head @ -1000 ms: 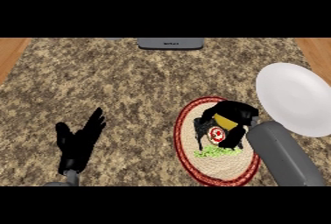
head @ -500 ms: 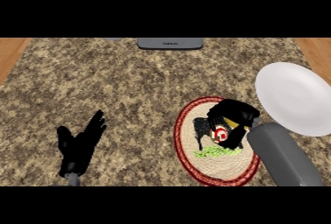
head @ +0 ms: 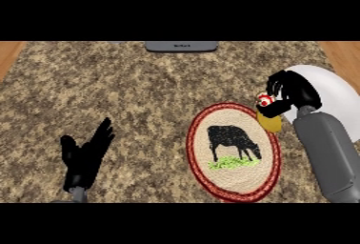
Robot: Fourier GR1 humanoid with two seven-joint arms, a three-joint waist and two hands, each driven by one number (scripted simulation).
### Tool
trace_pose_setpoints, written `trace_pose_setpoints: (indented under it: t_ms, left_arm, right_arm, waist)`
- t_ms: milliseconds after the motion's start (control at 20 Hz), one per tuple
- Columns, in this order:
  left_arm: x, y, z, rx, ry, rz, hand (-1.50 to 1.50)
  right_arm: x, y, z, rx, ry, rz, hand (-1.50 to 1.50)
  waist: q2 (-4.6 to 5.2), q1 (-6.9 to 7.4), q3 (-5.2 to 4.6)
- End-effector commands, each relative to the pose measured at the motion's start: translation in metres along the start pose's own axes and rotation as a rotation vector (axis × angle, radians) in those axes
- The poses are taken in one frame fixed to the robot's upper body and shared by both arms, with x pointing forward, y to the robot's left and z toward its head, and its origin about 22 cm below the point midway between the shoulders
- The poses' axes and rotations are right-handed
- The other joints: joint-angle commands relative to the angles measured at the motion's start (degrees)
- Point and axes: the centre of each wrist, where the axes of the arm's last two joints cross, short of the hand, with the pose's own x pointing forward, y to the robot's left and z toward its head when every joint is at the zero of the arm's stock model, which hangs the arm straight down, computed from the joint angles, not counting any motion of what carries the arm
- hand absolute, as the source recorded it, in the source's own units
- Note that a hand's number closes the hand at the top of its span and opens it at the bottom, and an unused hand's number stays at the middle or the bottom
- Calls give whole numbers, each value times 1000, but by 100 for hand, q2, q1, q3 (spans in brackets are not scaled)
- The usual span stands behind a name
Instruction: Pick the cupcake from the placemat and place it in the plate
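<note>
My right hand [head: 294, 90] is curled round the cupcake [head: 268, 116], which has a yellow base and a red-and-white top. It holds the cupcake in the air between the placemat and the plate, at the plate's left rim. The round placemat [head: 233, 148] has a red border and a black cow on green grass, now fully uncovered. The white plate [head: 339, 100] lies at the right edge, partly hidden by my right hand and forearm. My left hand [head: 84, 156] rests open at the lower left, fingers up.
A grey appliance base [head: 181, 46] sits at the counter's far edge in the middle. Wooden strips [head: 10, 52] show beyond the speckled countertop at both top corners.
My right hand closed on the cupcake on the placemat, lifted it and carried it up and to the right toward the plate. The cow picture is now uncovered. My left hand stayed put.
</note>
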Motion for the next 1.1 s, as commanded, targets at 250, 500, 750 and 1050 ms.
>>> trace_pose_setpoints:
  t_ms: [250, 500, 750, 1050]
  left_arm:
    - [5, -1, -2, -22, -13, -26, 0]
    - [9, -14, -2, -74, -35, -25, 0]
    - [12, -14, -7, -87, -35, -39, 0]
    - [16, -23, -10, -95, -42, -42, 0]
  right_arm:
    - [-1, -89, -11, -712, 552, -117, 150]
    - [-9, -108, -12, -1034, 781, -203, 150]
    - [-14, -110, -16, -1294, 902, -286, 150]
    - [-36, -95, -15, -1436, 1010, -186, 150]
  waist:
    - [134, 301, -28]
    - [214, 531, -10]
    - [244, 644, 7]
    - [192, 597, 21]
